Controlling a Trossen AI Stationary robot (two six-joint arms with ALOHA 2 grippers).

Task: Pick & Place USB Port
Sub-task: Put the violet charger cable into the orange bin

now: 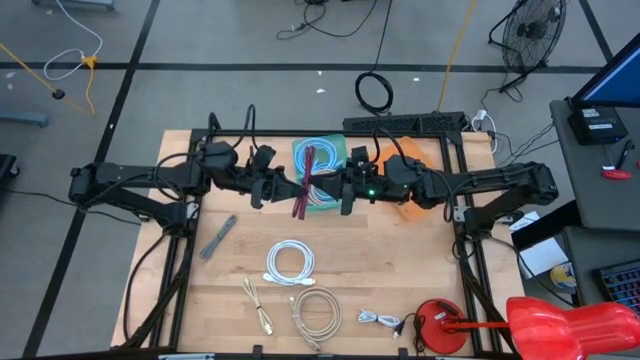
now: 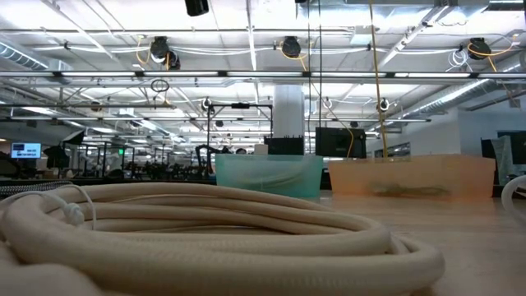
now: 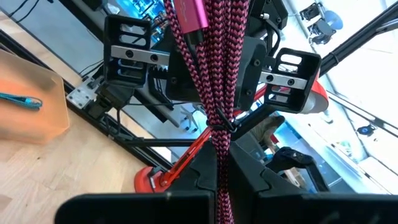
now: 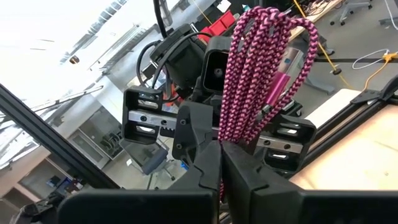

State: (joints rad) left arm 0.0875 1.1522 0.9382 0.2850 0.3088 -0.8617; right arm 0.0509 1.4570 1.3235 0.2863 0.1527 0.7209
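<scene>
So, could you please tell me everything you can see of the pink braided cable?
The pink braided cable is a bundled USB lead with a woven pink-and-black sheath, folded into a long hank and cinched by a dark tie. A metallic pink plug housing shows among the strands. It hangs in the air over the teal bin, held between both arms: the left claw and the right claw are each shut on the hank, with the looped ends sticking out past the fingers. Nothing else touches it.

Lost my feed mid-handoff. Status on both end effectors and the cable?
Left end effector and right end effector both shut on pink braided cable. Cable held in air above teal bin. Nothing in the way.
</scene>
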